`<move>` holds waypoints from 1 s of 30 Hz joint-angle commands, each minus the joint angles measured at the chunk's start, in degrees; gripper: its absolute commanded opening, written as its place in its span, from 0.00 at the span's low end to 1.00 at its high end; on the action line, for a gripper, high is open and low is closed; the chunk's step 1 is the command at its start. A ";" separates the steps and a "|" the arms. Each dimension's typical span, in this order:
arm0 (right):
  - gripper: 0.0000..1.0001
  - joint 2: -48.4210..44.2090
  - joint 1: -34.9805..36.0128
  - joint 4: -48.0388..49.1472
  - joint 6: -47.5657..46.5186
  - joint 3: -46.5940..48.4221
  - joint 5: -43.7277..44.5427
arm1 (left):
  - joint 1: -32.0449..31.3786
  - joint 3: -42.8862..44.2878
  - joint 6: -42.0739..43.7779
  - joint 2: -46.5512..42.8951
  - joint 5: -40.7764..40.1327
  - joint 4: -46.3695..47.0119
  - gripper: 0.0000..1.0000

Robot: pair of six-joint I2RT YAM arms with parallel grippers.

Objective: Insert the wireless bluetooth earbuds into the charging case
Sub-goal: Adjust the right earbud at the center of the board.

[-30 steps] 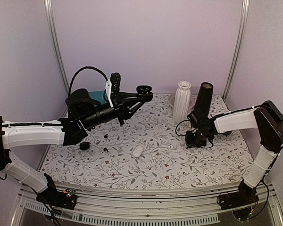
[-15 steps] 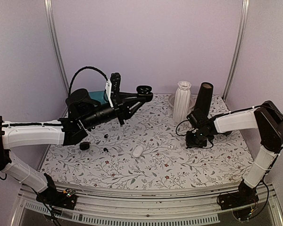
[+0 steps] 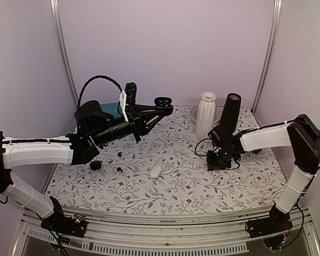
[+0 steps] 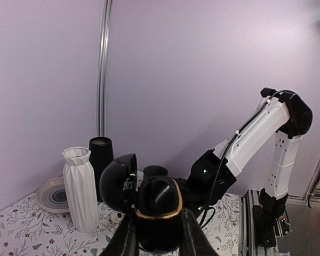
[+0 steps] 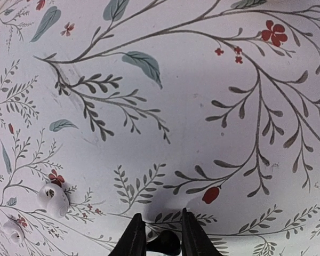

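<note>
My left gripper (image 3: 159, 106) is raised high above the middle of the table. It is shut on an open black charging case (image 4: 159, 213) with a gold rim, its lid (image 4: 116, 181) swung to the left. My right gripper (image 3: 216, 160) is low over the table at right of centre. It is part open around a small glossy black earbud (image 5: 166, 244), between the fingertips on the floral cloth. Two more tiny black earbuds (image 3: 120, 153) lie on the table at the left.
A white case (image 3: 156, 171) lies at the table's centre and a small black case (image 3: 96, 165) at the left. Two white earbuds (image 5: 53, 198) lie left of my right gripper. A white vase (image 3: 205, 114), a black cup (image 3: 230, 112) and a plate (image 3: 194, 112) stand at the back.
My right gripper has moved a little to the left and nearer along the table and the black earbud is between its open fingertips. The left arm and the case have not moved.
</note>
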 commanded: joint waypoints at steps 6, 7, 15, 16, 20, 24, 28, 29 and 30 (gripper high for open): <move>0.36 -1.46 0.46 -6.14 -1.96 1.60 3.27 | 0.75 0.70 -0.50 0.24 0.19 0.62 0.00; 0.39 -1.63 0.42 -6.35 -2.04 1.36 3.48 | 0.74 0.69 -0.55 0.25 0.21 0.67 0.00; 0.42 -1.80 0.42 -7.54 -2.44 0.33 4.88 | 0.75 1.05 -0.94 0.55 0.63 0.74 0.00; 0.42 -1.99 0.43 -7.47 -2.48 0.12 4.87 | 0.76 1.09 -0.90 0.52 0.62 0.64 0.00; 0.41 -2.85 0.37 -6.94 -2.74 -0.42 4.21 | 0.73 0.96 -0.95 0.43 0.55 0.59 0.00; 0.41 -3.80 0.44 -4.57 -3.56 -0.65 1.14 | 0.76 0.96 -1.12 0.44 0.51 0.64 0.00; 0.42 -3.81 0.42 -4.15 -3.98 -0.22 0.56 | 0.71 0.75 -1.12 0.03 0.29 0.52 0.00; 0.42 -3.81 0.41 -4.17 -4.14 -0.11 0.58 | 0.73 0.63 -1.12 -0.19 0.14 0.51 0.00; 0.42 -3.88 0.42 -4.19 -4.36 -0.10 0.58 | 0.69 0.49 -1.12 -0.33 0.01 0.45 0.00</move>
